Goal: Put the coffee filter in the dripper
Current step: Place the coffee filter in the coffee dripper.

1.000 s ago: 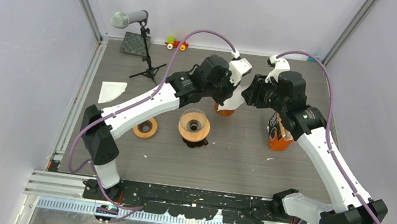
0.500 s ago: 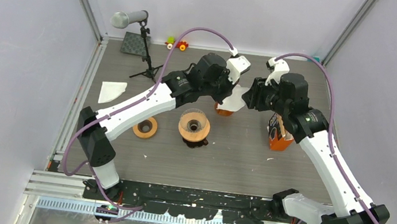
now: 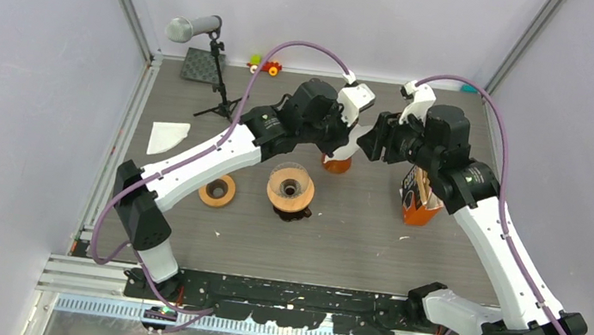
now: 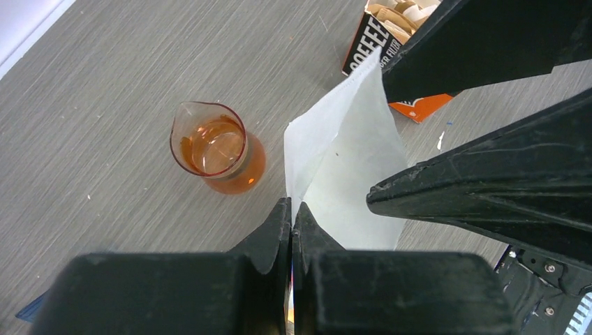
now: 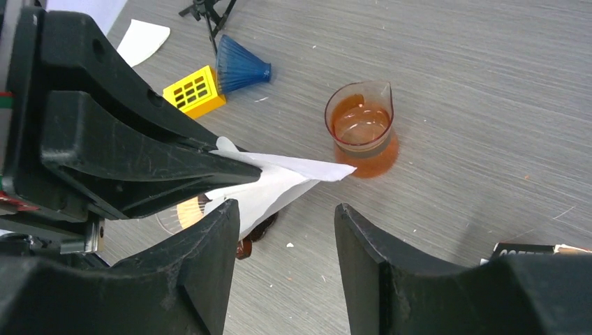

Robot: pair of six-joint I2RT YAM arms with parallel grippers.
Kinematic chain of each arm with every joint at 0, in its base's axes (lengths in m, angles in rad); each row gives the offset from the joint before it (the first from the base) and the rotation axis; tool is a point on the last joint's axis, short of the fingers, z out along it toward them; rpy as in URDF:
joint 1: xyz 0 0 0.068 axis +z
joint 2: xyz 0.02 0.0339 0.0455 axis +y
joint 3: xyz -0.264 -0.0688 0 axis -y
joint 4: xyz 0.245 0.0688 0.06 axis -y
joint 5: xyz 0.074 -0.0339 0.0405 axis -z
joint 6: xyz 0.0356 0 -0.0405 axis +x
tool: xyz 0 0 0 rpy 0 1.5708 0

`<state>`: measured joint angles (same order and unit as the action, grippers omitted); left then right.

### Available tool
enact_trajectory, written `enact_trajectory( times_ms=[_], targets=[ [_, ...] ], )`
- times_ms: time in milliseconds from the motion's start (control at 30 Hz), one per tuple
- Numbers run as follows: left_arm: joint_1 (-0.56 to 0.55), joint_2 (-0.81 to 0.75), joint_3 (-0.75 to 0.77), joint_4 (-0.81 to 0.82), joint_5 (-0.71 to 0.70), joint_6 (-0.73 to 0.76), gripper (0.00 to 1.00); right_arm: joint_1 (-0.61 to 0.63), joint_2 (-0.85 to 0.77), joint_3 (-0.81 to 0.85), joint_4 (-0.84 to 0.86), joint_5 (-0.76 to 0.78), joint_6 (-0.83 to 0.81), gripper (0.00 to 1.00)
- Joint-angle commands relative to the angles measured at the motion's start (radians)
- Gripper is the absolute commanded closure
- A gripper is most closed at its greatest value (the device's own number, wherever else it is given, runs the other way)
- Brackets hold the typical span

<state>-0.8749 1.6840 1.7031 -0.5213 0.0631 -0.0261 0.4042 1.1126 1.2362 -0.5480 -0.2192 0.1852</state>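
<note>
The white paper coffee filter (image 4: 345, 164) hangs in the air, pinched at one edge by my shut left gripper (image 4: 291, 206). It shows as a folded cone (image 5: 279, 178) in the right wrist view and as a white patch (image 3: 354, 143) from above. My right gripper (image 5: 283, 209) is open, with its black fingers (image 4: 482, 49) on either side of the filter's free end and its left finger against the paper. The clear glass dripper (image 3: 291, 184) stands on a dark base on the table, nearer than both grippers; it peeks out under the filter (image 5: 183, 211).
A glass beaker of orange liquid (image 3: 335, 164) stands just under the grippers. An orange coffee-filter box (image 3: 419, 203) stands to the right and an orange ring (image 3: 218, 190) to the left. A spare white filter (image 3: 167, 137) and a microphone stand (image 3: 214, 61) are at the far left.
My right gripper's jaws have spread wider around the filter. Both grippers have risen slightly. The left grip on the filter is unchanged.
</note>
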Motion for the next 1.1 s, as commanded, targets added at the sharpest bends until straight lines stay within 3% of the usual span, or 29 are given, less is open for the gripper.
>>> enact_trajectory(
  times_ms=[0, 500, 933, 1067],
  targets=[
    [0.001, -0.030, 0.007, 0.032, 0.029, -0.016, 1.00, 0.005, -0.017, 0.052, 0.019, 0.003, 0.021, 0.42],
    [0.001, -0.037, 0.008, 0.035, 0.017, -0.018, 1.00, 0.005, 0.000, 0.030, 0.019, 0.181, 0.039, 0.41],
    [0.001, -0.049, -0.013, 0.043, 0.047, 0.021, 1.00, 0.006, -0.005, 0.001, 0.041, 0.184, -0.031, 0.44],
    [0.001, -0.057, -0.020, 0.043, 0.077, 0.049, 1.00, 0.007, -0.016, -0.015, 0.048, 0.123, -0.040, 0.48]
  ],
)
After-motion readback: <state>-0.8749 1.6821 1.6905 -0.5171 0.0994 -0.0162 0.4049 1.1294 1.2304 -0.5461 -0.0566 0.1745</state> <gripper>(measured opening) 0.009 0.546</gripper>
